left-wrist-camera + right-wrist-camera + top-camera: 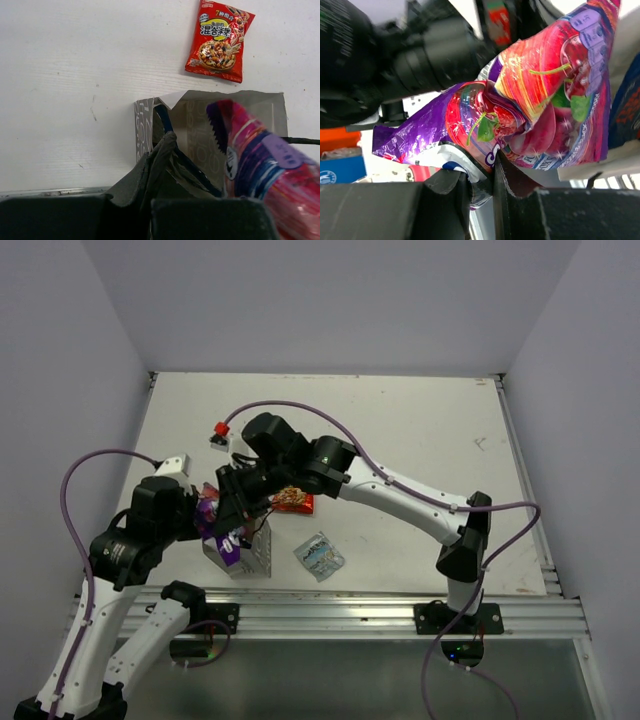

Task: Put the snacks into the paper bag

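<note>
Seen from above, the white bag (256,556) stands upright near the bench's (400,420) front edge, at about 7 o'clock from its middle, with grey print on its side. Both arms meet over it. The purple packet (226,540), pink at one end and white-lettered, lies across the bag's top, with the right hand (240,506) at its 12 o'clock and the left hand (204,524) at its 9 o'clock. The red packet (293,501) lies flat at the bag's 1 o'clock, and the silvery light-blue packet (319,556) lies just beside the bag at 3 o'clock. The bench is white and matt, with a metal rail (330,612) along its near edge and pale grey walls (330,300) on three sides. In the left wrist view, the left hand is closed on the bag's near wall, pinching the paper and holding the mouth wide. The purple packet's notched end hangs at the mouth, at 3 o'clock, though I cannot tell how deep it reaches. The red packet lies on bare bench beyond, at 1 o'clock. In the right wrist view, the right hand is clamped on the purple packet's middle. The foil is crumpled, glossy and printed with red cherries, and a dark blue thing (625,107) shows at the 3 o'clock edge.
</note>
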`<state>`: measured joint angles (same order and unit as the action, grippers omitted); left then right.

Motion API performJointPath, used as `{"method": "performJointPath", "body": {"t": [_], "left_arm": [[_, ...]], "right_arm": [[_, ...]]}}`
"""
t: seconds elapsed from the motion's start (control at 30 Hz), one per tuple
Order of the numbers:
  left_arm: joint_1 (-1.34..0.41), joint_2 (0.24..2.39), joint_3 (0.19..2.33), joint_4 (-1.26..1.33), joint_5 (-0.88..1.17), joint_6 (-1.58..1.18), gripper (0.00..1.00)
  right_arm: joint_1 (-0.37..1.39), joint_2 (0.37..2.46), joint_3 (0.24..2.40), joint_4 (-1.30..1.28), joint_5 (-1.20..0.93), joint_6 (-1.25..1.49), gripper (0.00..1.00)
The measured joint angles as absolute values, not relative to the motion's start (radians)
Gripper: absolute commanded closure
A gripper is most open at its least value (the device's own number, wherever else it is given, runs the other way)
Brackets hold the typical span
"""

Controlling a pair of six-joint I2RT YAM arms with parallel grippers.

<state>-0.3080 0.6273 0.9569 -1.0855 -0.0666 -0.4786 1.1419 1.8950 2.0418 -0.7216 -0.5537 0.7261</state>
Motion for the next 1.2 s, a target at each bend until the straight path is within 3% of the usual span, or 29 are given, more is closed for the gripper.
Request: {"method": "performJointPath", "body": {"t": [0.23, 0.43, 0.87, 1.2], "left_arm": [[-0.31, 0.624, 0.957, -1.091, -0.064, -0.471, 1.0], [-0.311, 0.622, 0.957, -1.096, -0.063, -0.46, 1.0], [-0.311, 0.619, 0.958, -1.089, -0.043, -0.461, 1.0], [-0.311, 0.615, 0.958, -1.081, -0.02, -0.46, 1.0]], "right_arm": [[1.147, 1.827, 1.865, -0.664, -0.559, 0.788, 1.0], [1.152, 1.823, 1.842, -0.67, -0.538, 0.816, 1.0], [1.166, 1.857, 2.037, -0.957, -0.381, 0.849, 1.0], [1.164, 1.932, 2.098, -1.05, -0.386, 0.87, 1.0]]}}
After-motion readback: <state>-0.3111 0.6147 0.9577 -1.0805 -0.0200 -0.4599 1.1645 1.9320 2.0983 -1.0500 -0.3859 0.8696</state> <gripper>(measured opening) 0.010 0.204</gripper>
